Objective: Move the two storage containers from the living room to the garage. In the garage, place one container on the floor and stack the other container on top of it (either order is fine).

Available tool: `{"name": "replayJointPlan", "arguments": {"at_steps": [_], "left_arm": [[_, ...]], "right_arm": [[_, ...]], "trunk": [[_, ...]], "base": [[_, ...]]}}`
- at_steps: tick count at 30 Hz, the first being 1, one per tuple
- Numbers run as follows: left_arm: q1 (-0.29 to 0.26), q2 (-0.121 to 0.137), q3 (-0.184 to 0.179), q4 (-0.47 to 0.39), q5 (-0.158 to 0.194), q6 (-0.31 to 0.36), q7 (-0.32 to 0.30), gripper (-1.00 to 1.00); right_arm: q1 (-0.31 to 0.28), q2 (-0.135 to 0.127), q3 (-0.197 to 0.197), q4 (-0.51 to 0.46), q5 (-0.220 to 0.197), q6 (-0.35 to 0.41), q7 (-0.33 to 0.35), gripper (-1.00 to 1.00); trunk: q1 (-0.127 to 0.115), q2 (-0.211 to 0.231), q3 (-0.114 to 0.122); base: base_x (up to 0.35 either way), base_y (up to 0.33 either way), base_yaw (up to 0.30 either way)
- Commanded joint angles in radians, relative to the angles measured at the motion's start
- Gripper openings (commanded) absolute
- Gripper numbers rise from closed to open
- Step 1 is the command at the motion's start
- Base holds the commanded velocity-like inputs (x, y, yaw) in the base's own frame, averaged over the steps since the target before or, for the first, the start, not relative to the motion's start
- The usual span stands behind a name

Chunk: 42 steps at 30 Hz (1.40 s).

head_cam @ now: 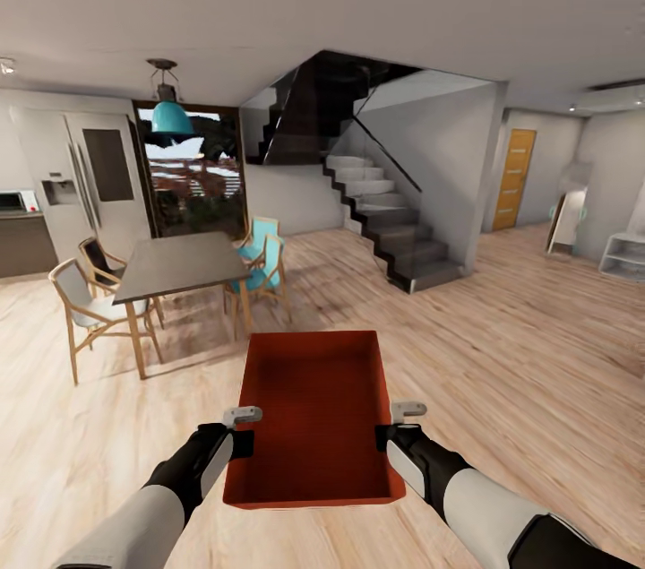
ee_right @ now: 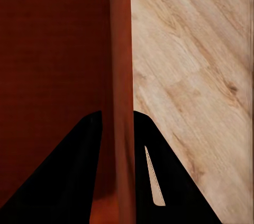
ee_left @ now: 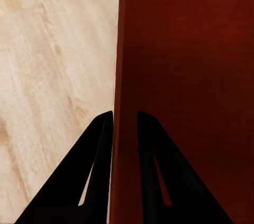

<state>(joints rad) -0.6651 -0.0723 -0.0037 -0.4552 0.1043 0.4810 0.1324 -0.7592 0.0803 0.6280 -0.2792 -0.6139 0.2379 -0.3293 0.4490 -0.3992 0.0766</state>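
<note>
Between my two arms, out front over the wood plank floor [head_cam: 502,354], I carry one storage container [head_cam: 313,412]. The left gripper [ee_left: 125,123] and right gripper [ee_right: 117,121] each pinch a side wall. I should drive smoothly, keeping it level. Wrist views show fingers straddling each wall; the head view shows the staircase [head_cam: 385,219] and dining table [head_cam: 179,264].

You can't read any words, numbers or signs here. The red bin [head_cam: 315,412] has plain walls with no label, and the fridge [head_cam: 76,184] behind the table [head_cam: 175,264] has none either.
</note>
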Motion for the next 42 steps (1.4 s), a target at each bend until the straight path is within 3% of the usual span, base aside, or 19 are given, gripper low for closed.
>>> {"name": "replayJointPlan", "arguments": {"at_steps": [1,42], "left_arm": [[0.001,0.022,-0.002,0.023,-0.018,0.008,0.026,-1.00],[0.001,0.022,-0.002,0.024,-0.015,-0.021,0.025,-1.00]], "right_arm": [[-0.002,-0.001,-0.005,-0.006,0.005,0.003,-0.005,-1.00],[-0.002,-0.002,-0.005,-0.006,0.005,0.003,-0.005,-1.00]], "trunk": [[0.001,-0.001,0.000],[0.001,-0.001,0.000]], "base": [[0.323,0.000,-0.244],[0.323,0.000,-0.244]]}}
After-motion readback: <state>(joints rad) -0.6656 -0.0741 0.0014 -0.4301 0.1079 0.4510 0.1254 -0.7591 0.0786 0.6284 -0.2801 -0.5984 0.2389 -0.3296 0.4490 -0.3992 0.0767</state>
